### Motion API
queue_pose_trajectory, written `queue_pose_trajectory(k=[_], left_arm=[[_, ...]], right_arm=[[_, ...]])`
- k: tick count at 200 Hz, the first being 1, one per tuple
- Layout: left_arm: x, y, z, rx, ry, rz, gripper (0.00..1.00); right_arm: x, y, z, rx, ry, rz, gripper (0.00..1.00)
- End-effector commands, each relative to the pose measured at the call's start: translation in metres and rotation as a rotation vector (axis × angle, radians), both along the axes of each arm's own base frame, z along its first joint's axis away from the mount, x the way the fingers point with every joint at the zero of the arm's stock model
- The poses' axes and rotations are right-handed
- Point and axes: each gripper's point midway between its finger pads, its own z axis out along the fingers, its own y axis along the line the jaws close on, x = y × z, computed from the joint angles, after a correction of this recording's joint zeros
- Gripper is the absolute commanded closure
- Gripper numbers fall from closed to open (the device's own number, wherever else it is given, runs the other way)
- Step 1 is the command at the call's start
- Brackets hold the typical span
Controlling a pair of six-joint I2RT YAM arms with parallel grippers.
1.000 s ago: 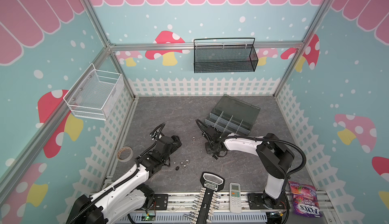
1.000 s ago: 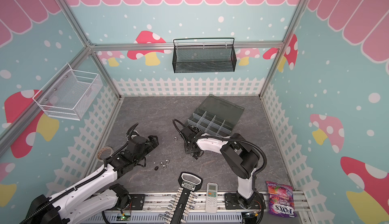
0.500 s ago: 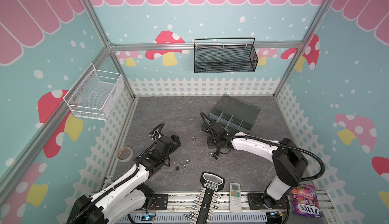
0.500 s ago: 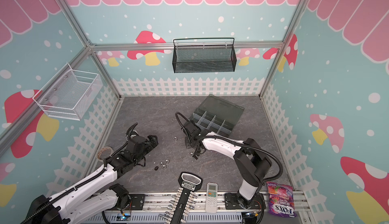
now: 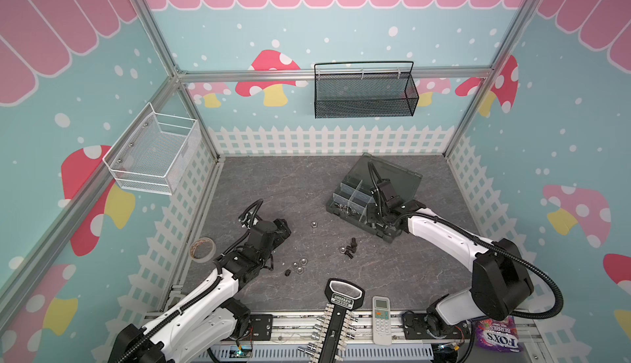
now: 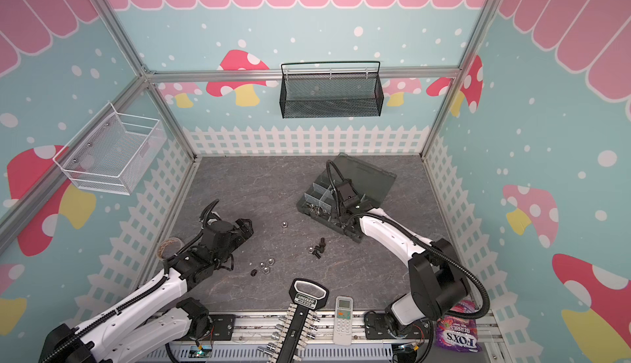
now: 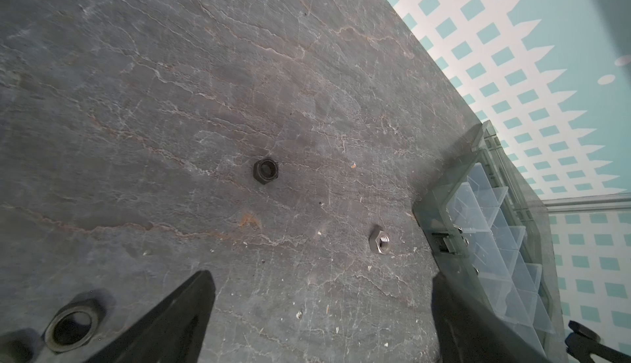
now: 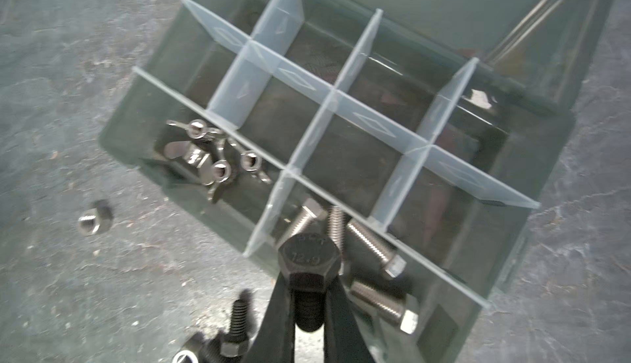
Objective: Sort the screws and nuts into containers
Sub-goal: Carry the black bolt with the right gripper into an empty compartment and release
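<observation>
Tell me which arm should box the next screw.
Right. The right gripper is shut on a black bolt at the organiser compartment holding silver bolts; the left gripper is open, empty, farther off.

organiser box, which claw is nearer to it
Right. The right claw, shut on a black bolt, hangs over the organiser box's silver-bolt compartment; the left claw is open, off to the box's left, apart from it.

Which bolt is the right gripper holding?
The black hex-head bolt, pinched in the right gripper; the silver bolts lie loose in the organiser box.
</observation>
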Motion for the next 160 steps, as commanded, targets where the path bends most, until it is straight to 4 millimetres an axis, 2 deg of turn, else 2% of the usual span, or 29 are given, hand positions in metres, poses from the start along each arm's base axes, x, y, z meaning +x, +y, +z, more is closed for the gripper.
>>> queue_pose_trajectory(k=[1,43,99,137,160], left_arm=[[-0.003,0.009,-0.003,0.012,0.016,0.041,0.00],[-0.002,0.011,-0.003,0.021,0.023,0.038,0.00],[-0.002,0.011,-0.005,0.017,0.027,0.037,0.00],[0.000,0.008,-0.010,-0.008,0.043,0.020,0.00],[0.000,0.006,-0.012,-0.027,0.054,0.007,0.00]], right_arm=[[-0.004,-0.023,-0.005,-0.018,0.026,-0.033,1.00],[-0.001,-0.055,-0.016,-0.037,0.052,-0.099,1.00],[0.003,-0.080,-0.029,-0.040,0.070,-0.142,1.00],[0.009,-0.089,-0.038,-0.040,0.080,-0.150,0.94],[0.012,-0.091,-0.043,-0.037,0.085,-0.149,0.85]])
